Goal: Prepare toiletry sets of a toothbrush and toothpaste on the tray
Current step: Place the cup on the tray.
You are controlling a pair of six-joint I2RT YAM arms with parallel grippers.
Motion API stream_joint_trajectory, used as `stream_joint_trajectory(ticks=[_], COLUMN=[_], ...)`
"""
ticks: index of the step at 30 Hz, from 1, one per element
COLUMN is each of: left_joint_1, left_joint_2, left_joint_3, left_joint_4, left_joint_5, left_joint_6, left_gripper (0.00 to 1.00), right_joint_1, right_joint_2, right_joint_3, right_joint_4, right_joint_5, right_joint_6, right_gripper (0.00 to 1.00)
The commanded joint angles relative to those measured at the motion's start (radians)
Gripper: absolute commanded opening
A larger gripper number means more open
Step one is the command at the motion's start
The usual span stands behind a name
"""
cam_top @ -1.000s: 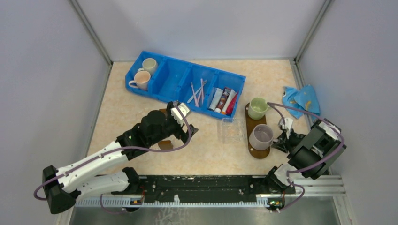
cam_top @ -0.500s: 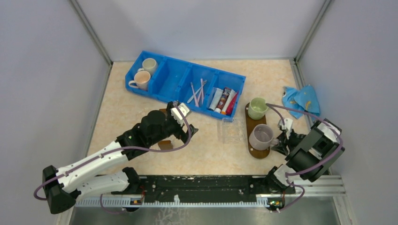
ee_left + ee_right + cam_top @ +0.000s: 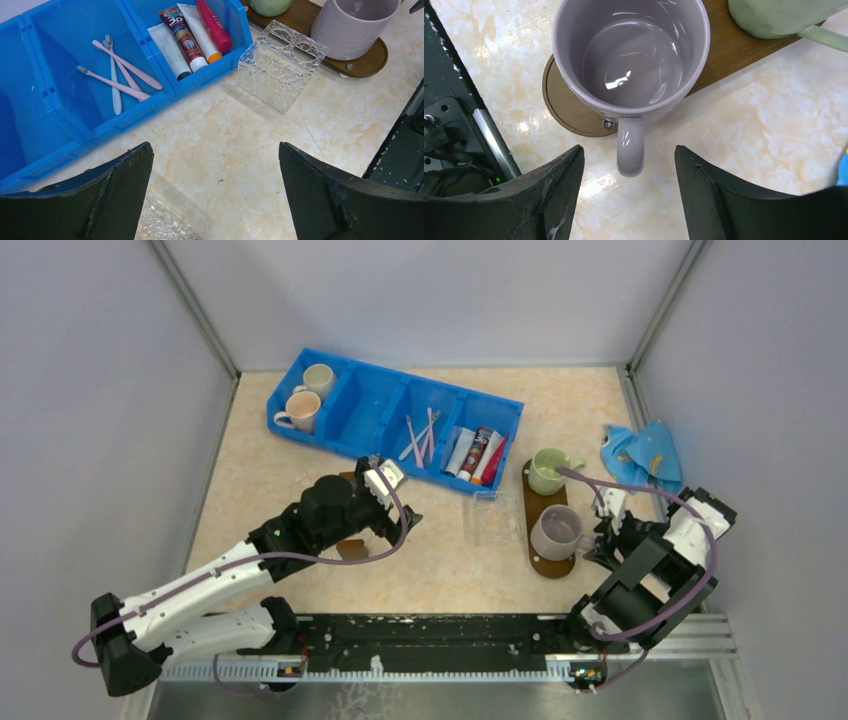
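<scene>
The dark brown oval tray lies right of centre with a green mug and a lilac mug on it. Pale pink and white toothbrushes and toothpaste tubes lie in neighbouring compartments of the blue bin; both show in the left wrist view, brushes and tubes. My left gripper is open and empty above bare table near the bin. My right gripper is open, its fingers either side of the lilac mug's handle without touching it.
A clear textured plastic holder lies between the bin and the tray. Two mugs sit in the bin's far left compartment. A blue cloth lies at the right. A small brown block sits under my left arm.
My right arm has swung its wrist outward to the right while the gripper stays by the lilac mug. The left arm has not moved.
</scene>
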Motion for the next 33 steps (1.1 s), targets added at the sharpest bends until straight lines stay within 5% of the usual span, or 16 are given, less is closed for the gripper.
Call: stream_joint_trajectory(ticks=[1, 24, 33], left_joint_1=[0.009, 0.018, 0.018], left_joint_2=[-0.011, -0.012, -0.018], left_joint_3=[-0.003, -0.001, -0.003], left_joint_4=[0.016, 0.015, 0.011], left_joint_5=[0.014, 0.012, -0.001], left_joint_6=[0.007, 0.01, 0.014], left_gripper=[0.99, 0.99, 0.99], right_joint_1=[-0.007, 0.276, 0.486], right_joint_2=[-0.059, -0.268, -0.26], right_joint_3=[0.055, 0.218, 0.258], right_joint_4=[-0.051, -0.053, -0.049], right_joint_5=[-0.011, -0.034, -0.198], right_joint_6=[-0.183, 0.12, 0.292], right_gripper=[0.68, 0.7, 0.71])
